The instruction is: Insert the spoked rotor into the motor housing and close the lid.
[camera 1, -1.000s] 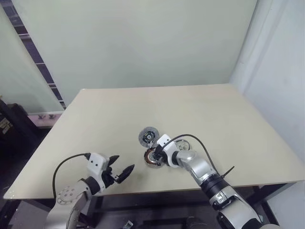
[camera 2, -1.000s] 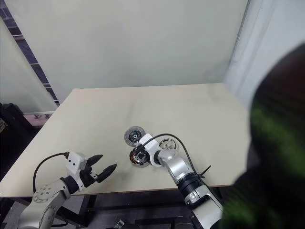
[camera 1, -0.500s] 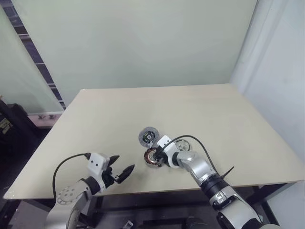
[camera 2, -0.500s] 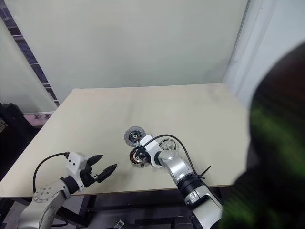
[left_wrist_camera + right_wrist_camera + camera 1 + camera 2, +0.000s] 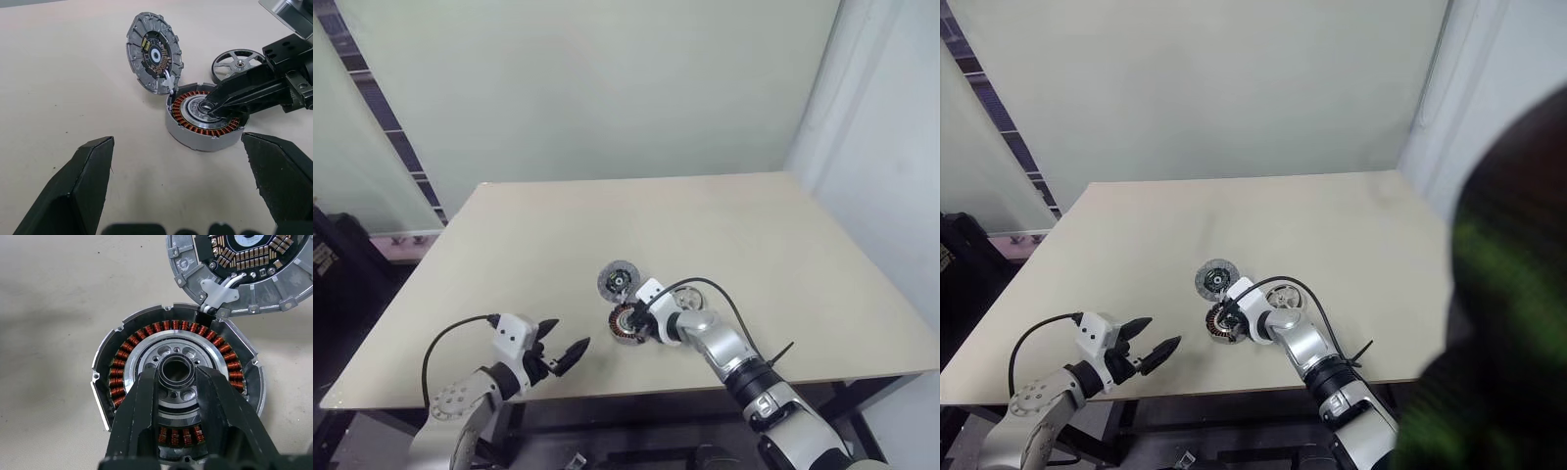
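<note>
Right gripper (image 5: 177, 382): fingers narrowed around the small dark ring at the centre of the motor housing (image 5: 177, 387), tips down inside it.
Right arm: reaches forward and leftward, angled downward.
Lid (image 5: 154, 52): tilted, touching the housing's far edge, wires joining them.
Spoked rotor (image 5: 238, 60): flat on the table (image 5: 558, 245), just beside the housing, behind the right gripper.
Left gripper (image 5: 181, 191): wide apart, empty, near the housing, pointing toward it.

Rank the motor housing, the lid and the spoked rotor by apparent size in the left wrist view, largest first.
1. motor housing
2. lid, nearly as large
3. spoked rotor, partly hidden and farther off, so its rank is unsure
</note>
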You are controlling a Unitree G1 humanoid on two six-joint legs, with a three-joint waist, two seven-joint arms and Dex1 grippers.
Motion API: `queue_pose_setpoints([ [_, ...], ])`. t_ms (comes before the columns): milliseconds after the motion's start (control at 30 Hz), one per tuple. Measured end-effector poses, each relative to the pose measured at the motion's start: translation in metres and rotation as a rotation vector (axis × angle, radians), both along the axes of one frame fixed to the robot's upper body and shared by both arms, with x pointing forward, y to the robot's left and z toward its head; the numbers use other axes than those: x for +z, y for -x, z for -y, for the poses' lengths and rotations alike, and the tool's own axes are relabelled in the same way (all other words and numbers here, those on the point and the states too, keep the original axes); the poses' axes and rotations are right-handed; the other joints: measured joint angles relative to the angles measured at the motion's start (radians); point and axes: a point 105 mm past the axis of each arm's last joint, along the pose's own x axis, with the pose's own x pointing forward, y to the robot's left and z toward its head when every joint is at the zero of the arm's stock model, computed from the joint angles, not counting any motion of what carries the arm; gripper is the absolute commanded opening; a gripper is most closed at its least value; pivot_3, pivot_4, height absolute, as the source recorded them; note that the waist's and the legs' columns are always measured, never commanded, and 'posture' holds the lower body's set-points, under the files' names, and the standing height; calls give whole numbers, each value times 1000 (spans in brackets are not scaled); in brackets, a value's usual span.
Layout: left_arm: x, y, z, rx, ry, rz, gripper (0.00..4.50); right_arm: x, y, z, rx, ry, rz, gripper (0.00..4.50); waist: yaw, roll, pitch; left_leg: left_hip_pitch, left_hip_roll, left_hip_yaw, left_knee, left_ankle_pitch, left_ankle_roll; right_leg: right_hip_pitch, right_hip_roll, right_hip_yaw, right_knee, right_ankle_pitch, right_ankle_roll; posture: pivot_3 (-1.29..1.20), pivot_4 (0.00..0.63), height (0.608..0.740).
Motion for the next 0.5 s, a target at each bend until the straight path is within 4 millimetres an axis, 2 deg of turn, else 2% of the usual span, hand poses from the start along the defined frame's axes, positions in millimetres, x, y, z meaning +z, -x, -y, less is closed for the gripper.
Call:
queue_pose_setpoints([
  [500, 0, 0, 0, 0, 0, 0, 4500, -1, -1, -1, 0, -6, 2, 799, 0, 0, 0, 1, 0, 0, 0, 0, 0, 0, 0, 0, 1, 0, 0, 0, 0, 740],
])
